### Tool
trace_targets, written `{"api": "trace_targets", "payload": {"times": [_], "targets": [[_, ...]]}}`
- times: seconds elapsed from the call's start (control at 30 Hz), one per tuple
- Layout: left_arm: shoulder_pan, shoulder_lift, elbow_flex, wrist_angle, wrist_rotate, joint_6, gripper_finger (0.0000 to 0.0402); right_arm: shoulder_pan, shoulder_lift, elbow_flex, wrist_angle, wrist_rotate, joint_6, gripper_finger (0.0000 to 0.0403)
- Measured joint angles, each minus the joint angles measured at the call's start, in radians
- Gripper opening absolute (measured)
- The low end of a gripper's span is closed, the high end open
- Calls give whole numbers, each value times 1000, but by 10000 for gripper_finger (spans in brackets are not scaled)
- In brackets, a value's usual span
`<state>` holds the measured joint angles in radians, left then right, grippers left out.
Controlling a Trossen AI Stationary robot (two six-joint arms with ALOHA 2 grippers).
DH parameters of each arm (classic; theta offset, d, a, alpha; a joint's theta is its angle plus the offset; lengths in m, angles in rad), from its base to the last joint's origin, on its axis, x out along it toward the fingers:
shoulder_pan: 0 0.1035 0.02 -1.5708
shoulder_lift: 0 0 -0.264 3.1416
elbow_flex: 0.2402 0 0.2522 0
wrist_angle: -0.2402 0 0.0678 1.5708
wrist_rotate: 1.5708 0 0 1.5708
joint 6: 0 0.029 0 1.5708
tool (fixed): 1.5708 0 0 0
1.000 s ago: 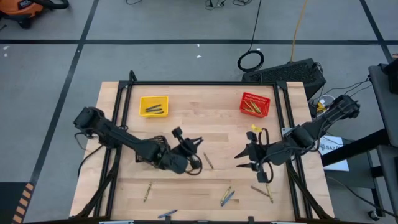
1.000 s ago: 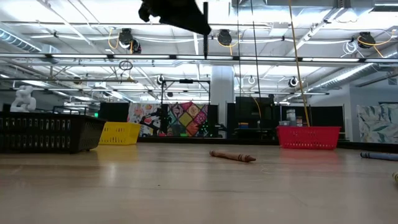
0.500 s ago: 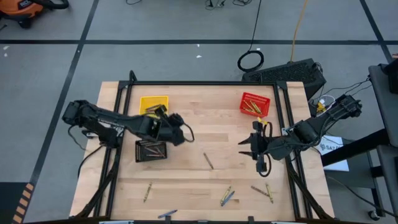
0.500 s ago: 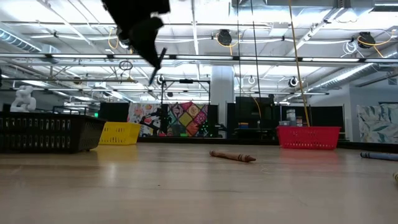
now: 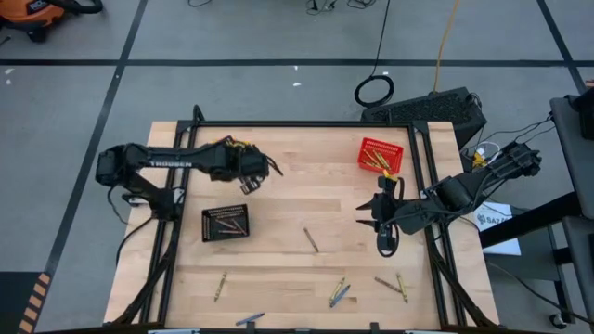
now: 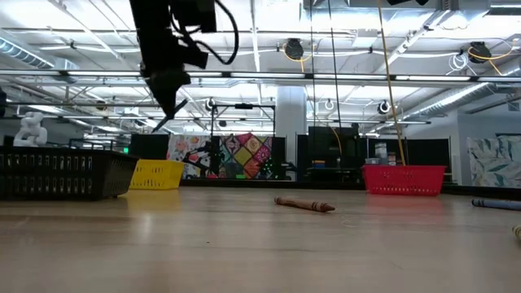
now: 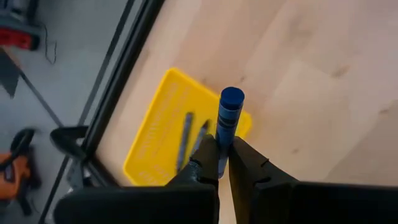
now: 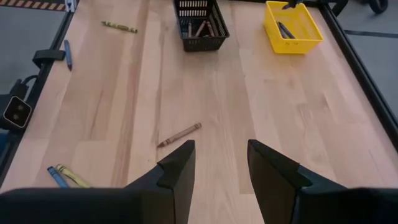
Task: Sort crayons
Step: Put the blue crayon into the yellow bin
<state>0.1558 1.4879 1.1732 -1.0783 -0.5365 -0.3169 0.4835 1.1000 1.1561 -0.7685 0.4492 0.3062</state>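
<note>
My left gripper hangs over the far left of the table, shut on a blue crayon, above the yellow basket that holds two dark crayons. In the low view it hangs high at the left. My right gripper hovers open over the table's right side, nothing between its fingers. A brown crayon lies flat mid-table. More crayons lie near the front edge. My left gripper pinches the blue crayon near its middle between its two fingertips. The crayon runs across the fingertips and sticks out on both sides. The fingers slant down from above. The crayon is lifted clear, over the yellow basket's edge.
A black basket with several crayons stands left of centre, and a red basket with crayons stands far right. Loose crayons lie at the front. Bare wood lies between the baskets.
My left gripper has swung from over the table's middle toward the far left, past the black basket to the yellow basket, and has tipped to point more steeply down. It has stayed shut.
</note>
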Motion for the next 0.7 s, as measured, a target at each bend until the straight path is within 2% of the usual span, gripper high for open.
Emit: {"api": "trace_targets", "payload": {"times": [0.37,0.57,0.7], "targets": [[249,14,0,-4,178,205,8,0,0,0,-87,0,44,135],[317,68,-29,-3,237,258,8,0,0,0,-97,0,124,135],[334,106,-48,1,221,274,8,0,0,0,-98,0,155,135]]}}
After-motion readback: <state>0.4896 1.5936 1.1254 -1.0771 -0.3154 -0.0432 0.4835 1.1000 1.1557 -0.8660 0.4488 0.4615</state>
